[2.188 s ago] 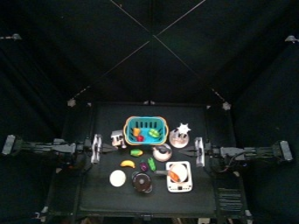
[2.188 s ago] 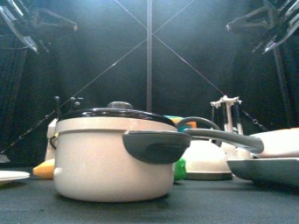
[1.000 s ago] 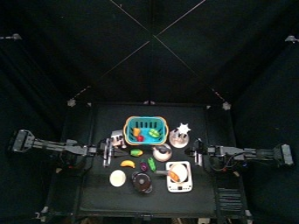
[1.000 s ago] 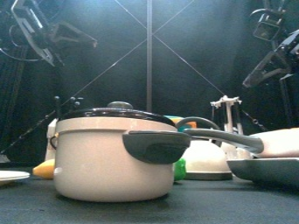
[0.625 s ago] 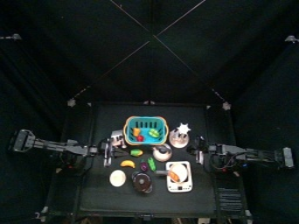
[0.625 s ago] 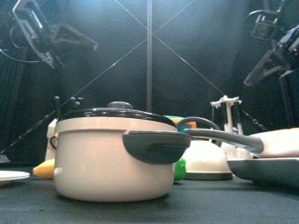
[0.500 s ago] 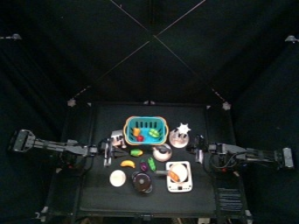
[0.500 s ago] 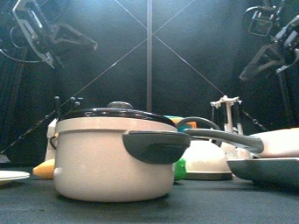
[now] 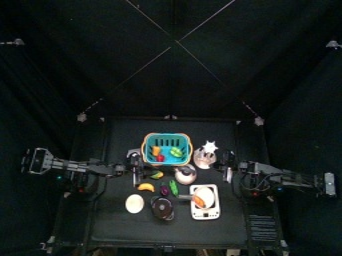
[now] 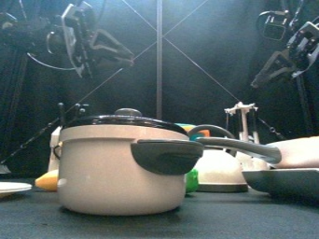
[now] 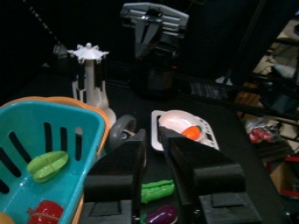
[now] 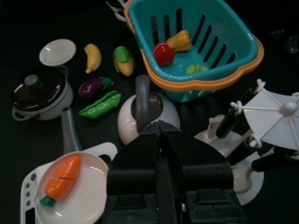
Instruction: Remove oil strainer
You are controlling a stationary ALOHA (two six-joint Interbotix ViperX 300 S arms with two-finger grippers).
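The utensil rack (image 9: 207, 150), a whitish stand with a jagged, star-like top, stands toward the back right of the table (image 9: 100, 215), just right of the teal basket (image 9: 163, 148); nothing grips it. In the right wrist view its top shows as a spiked white disc beside the basket (image 12: 222, 52), and in the left wrist view it (image 11: 87, 54) sits atop a slim upright stem near the basket's rim (image 11: 47, 114). The basket holds small toy foods in red, yellow and green. In front of the rack lies a white tray (image 9: 203, 198) with an orange carrot-like piece (image 12: 65, 178) on it, and left of that a dark lidded pot (image 9: 163, 208) and a pale round plate (image 9: 135, 203). A yellow banana (image 12: 93, 57), a purple eggplant (image 12: 93, 87) and a green pea pod (image 12: 101, 104) lie scattered between them. In the front view a large cream pot (image 10: 118, 168) with a grey handle fills the foreground. The left gripper (image 11: 156, 153) hovers over the basket's edge with its 2 jaws spread apart, empty. The right gripper (image 12: 167, 166) hangs above the tray side of the table; its jaws are closed.
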